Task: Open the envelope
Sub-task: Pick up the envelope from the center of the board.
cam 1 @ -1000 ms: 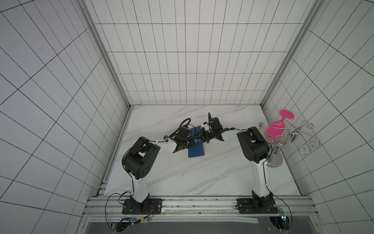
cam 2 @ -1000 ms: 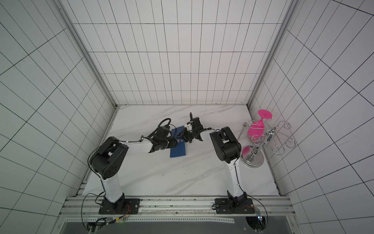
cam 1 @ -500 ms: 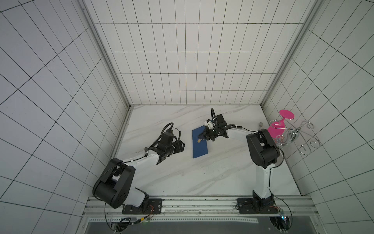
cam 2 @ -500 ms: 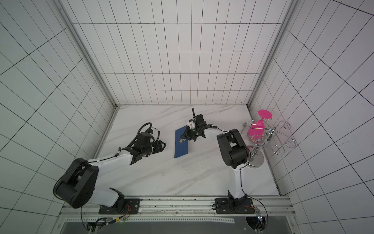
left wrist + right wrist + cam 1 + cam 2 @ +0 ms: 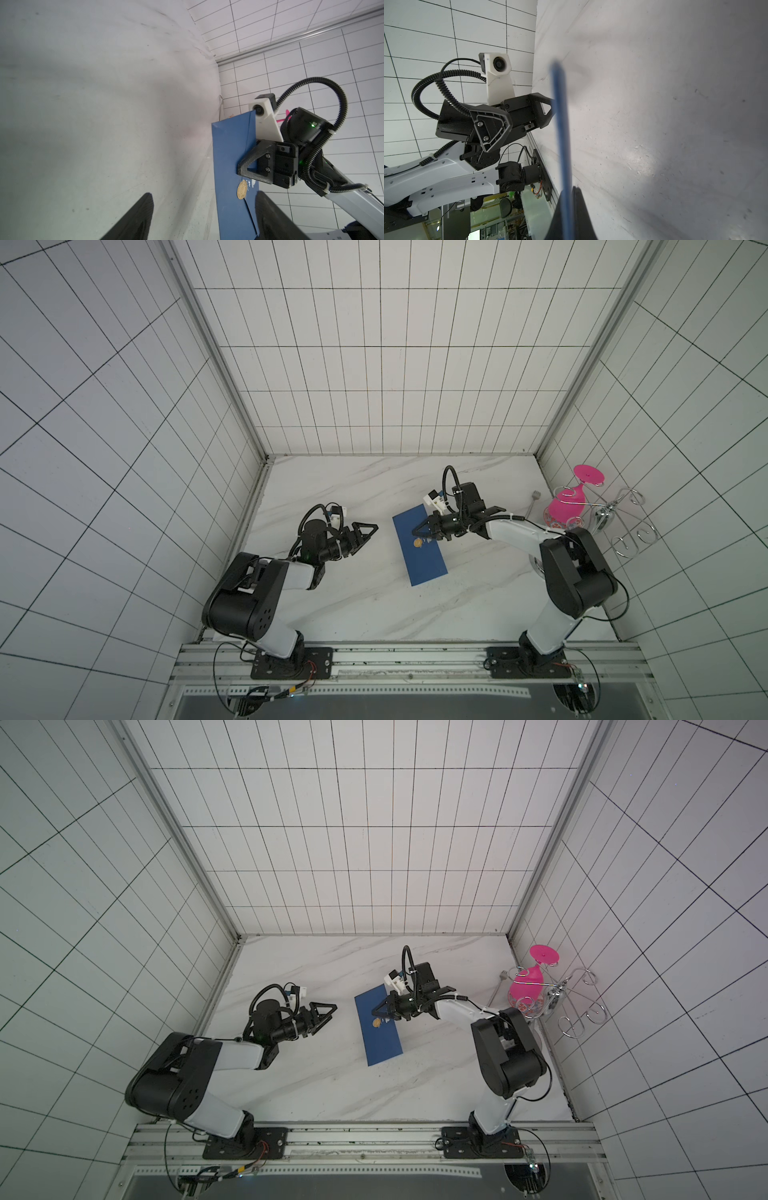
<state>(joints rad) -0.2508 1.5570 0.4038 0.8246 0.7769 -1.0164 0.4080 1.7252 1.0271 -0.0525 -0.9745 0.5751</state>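
The right fingers are pressed together on the envelope, pinching it at one long edge. In the right wrist view the blue sheet runs edge-on out from between the two dark fingers. The left wrist view shows one right finger lying over the face of the envelope, its tip just beside the gold seal. I cannot tell whether they grip only the flap or the whole envelope, nor whether the envelope's far end rests on the worktop.

The left fingers are spread wide and hold nothing. In both top views they point toward the envelope's other long edge, clear of it, with bare worktop between. The seal sits just beside the right fingertips, on the near side.

To the right of the right fingers, well apart and against the wall, a pink glass hangs foot-up in a wire rack. What the glass bowl holds is too small to tell.
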